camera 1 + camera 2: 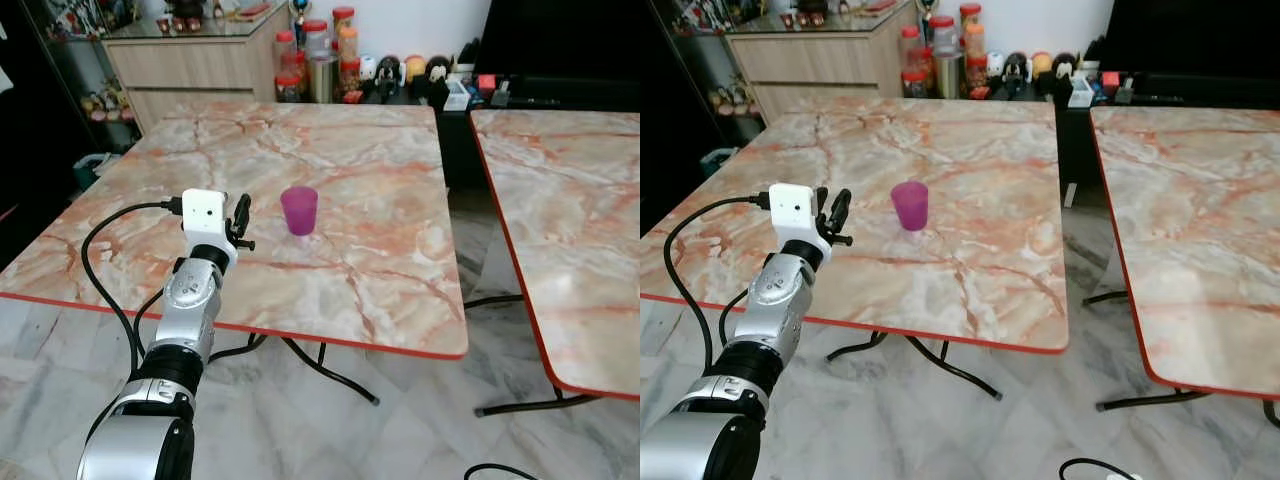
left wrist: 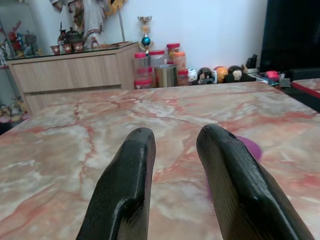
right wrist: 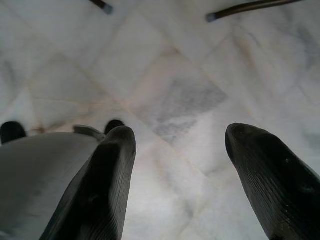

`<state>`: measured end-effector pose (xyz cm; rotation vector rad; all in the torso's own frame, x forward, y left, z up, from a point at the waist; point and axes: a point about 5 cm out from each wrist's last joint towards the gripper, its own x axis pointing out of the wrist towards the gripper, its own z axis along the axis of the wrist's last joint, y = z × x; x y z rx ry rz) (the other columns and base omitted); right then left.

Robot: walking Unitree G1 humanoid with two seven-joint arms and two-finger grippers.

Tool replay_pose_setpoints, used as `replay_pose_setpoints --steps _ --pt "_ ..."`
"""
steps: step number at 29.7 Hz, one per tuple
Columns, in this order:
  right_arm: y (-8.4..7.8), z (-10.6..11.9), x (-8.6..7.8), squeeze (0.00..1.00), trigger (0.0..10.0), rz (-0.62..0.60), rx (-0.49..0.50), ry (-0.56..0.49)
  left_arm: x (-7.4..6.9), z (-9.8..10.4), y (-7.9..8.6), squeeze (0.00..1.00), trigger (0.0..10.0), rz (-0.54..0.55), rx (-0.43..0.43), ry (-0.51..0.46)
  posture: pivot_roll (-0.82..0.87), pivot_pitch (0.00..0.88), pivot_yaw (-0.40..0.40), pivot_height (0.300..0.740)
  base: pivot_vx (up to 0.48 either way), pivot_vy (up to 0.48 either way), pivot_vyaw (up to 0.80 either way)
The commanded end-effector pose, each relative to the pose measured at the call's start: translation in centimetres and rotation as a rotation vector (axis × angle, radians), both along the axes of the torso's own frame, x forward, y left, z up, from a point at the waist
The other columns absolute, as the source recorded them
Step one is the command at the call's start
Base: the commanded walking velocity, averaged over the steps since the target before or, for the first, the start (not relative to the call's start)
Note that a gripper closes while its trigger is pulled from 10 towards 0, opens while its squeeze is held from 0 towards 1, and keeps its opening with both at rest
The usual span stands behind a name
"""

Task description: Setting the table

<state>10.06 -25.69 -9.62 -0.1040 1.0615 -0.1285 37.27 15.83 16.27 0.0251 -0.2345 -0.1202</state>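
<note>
Left arm enters at 7 o'clock in the head views, silver forearm stretched forward and up over the near edge of the tabletop (image 1: 330, 150), a black cable looping off the white wrist camera box. Left gripper (image 1: 241, 222) sits just past that box, above the marble, fingers pointing toward 12 o'clock; in the left wrist view the two black fingers (image 2: 127, 185) stand a narrow gap apart, nothing between them, hovering low over the surface. Purple cup (image 1: 299, 210) stands upright on the tabletop at about 2 o'clock from the left gripper, near it but not touching; in the left wrist view the cup (image 2: 246, 147) peeks out behind one finger. Right gripper (image 3: 175, 180) hangs down off the table, fingers spread fairly wide, empty, pointing at the white marble floor (image 3: 170, 80); dark table-leg ends at the frame edge. Second tabletop (image 1: 570, 230), same orange-veined marble with red rim, at 3 o'clock, split from the first by a gap. Farther, at 12 o'clock, jars (image 1: 318, 60) with red and orange lids and small figurines (image 1: 410, 72) past the far edge; a wooden cabinet (image 1: 190, 65) at 11 o'clock.
</note>
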Motion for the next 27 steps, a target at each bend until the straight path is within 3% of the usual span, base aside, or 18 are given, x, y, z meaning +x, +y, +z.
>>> replay_pose_setpoints --steps 1,23,27 --pt "0.2 0.0 0.2 0.0 10.0 -0.002 0.007 -0.012 0.0 0.6 0.7 0.0 10.0 0.02 -0.005 -0.021 -0.01 0.0 0.04 0.74 0.33 0.0 0.0" --pt "1.6 -0.4 0.1 0.0 10.0 -0.008 0.039 0.0 0.2 1.3 0.5 0.0 10.0 0.008 -0.004 -0.037 0.0 0.0 0.047 0.74 0.334 0.0 0.0" --pt "2.2 -0.7 -0.3 0.0 10.0 -0.013 0.05 0.018 0.1 1.3 0.3 0.0 10.0 -0.093 -0.094 -0.001 0.0 0.0 0.051 0.74 0.0 0.0 0.0"
